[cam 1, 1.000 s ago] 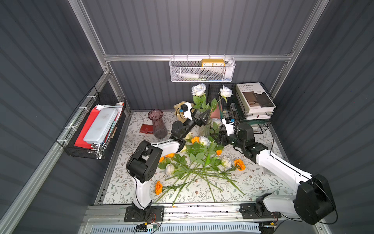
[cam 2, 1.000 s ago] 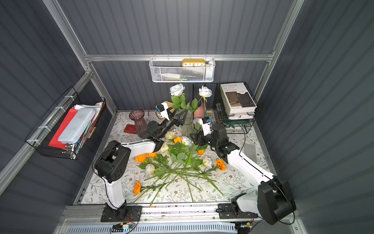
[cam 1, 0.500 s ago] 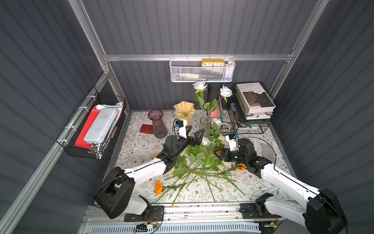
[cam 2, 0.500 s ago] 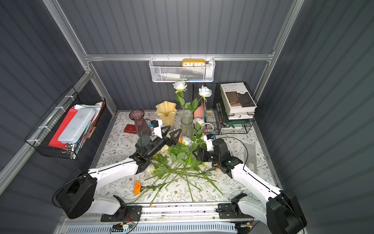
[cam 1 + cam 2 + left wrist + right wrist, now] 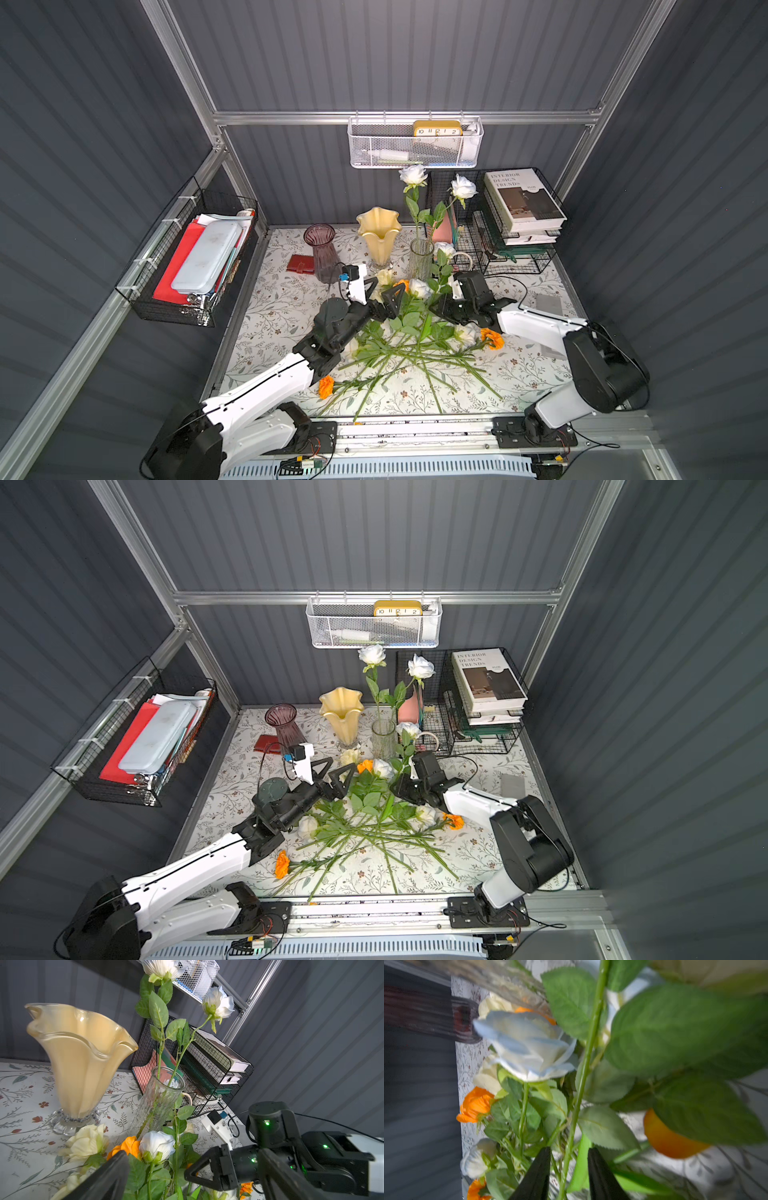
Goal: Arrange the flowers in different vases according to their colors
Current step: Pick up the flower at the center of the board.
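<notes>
three vases point(image 5: 379, 237); two white roses point(image 5: 413, 175) in the clear vase point(image 5: 420, 259)

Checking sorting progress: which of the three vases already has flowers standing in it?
The clear glass vase: two white roses stand in it. The cream-yellow vase and the purple vase hold none.

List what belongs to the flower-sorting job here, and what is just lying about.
Job: pile of flowers; two white roses standing in the clear vase; purple vase; yellow vase.

Lying about: red wallet; stacked books; white mesh basket; clock; black wire basket.
</notes>
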`<action>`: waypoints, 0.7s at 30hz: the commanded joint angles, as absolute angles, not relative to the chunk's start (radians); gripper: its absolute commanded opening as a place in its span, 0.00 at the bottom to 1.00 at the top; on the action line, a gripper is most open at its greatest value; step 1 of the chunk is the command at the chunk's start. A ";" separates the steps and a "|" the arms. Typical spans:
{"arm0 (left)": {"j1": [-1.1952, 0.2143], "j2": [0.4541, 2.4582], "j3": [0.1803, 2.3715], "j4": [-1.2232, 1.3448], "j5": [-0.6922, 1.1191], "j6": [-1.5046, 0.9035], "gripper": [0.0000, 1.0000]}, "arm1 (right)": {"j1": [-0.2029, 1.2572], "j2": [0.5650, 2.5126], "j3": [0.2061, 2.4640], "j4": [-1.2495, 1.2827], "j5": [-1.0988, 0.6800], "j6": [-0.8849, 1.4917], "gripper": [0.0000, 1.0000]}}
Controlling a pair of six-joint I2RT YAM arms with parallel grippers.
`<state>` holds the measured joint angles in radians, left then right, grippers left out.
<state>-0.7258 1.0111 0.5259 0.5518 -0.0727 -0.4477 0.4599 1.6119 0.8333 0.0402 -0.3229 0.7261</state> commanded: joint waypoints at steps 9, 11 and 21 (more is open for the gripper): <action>-0.728 0.846 0.469 0.393 -0.125 -0.476 0.99 | 0.435 1.762 0.953 0.046 -0.321 0.715 0.15; -0.728 0.841 0.463 0.396 -0.126 -0.477 0.99 | 0.436 1.747 0.951 0.039 -0.322 0.710 0.06; -0.729 0.873 0.461 0.424 -0.119 -0.462 0.99 | 0.437 1.437 0.847 0.017 -0.200 0.665 0.00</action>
